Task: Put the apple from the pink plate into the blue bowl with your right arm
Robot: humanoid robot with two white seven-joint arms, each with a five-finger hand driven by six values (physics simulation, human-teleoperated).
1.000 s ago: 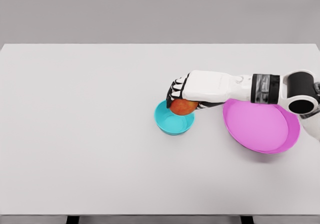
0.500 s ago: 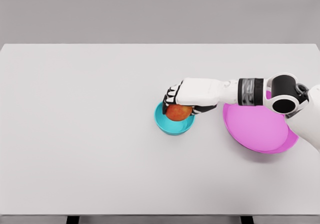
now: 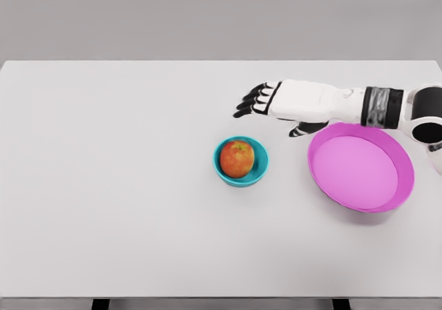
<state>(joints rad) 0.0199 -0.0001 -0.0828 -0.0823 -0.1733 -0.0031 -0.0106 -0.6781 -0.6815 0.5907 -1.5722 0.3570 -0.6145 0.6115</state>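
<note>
The red-orange apple sits inside the small blue bowl near the middle of the white table. My right hand hovers above and behind the bowl, up and to its right, with its fingers spread and holding nothing. Its white forearm runs off to the right edge of the picture. The pink plate lies to the right of the bowl with nothing on it, and the forearm passes over its far rim. My left arm does not show.
The white table fills most of the view, with its front edge near the bottom of the picture and a grey wall behind it.
The right hand lowered the apple into the blue bowl, let it go, then rose and pulled back to the right with its fingers spread.
</note>
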